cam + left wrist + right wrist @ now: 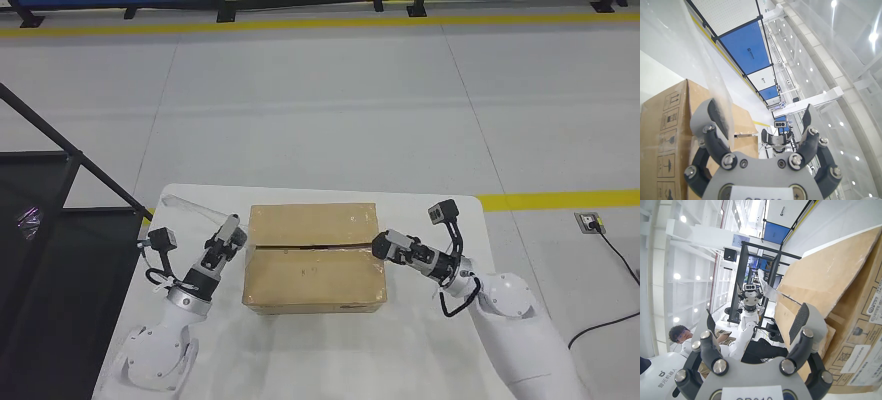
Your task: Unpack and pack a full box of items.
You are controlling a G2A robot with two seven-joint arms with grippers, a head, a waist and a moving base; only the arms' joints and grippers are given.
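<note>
The left tool (pixel 761 103) is standing with its fingers apart at the box's left end, and a clear strip (pixel 719 85) of what looks like peeled tape is clinging to one pad and trailing up and away over the bench (pixel 420 340). The right tool (pixel 756 308) is also spread wide at the opposite end, one finger lying over the edge of a top flap (pixel 810 285) and the other hanging clear beside it. Between them the cardboard box (pixel 315 265) is sitting mid-bench, its two flaps folded down with a dark seam showing between them. From where I am watching, the sticky strip is the worry: with nothing clamping it, it is liable to swing back and stick to the cardboard or the other pad. A lift at the right end alone could also crumple that flap's corner or slide the whole box leftward. The box's far side is lying near the bench's back edge. Bare surface is lying on both sides, more of it towards the robot, and a black frame (pixel 60 140) is crowding the left.
</note>
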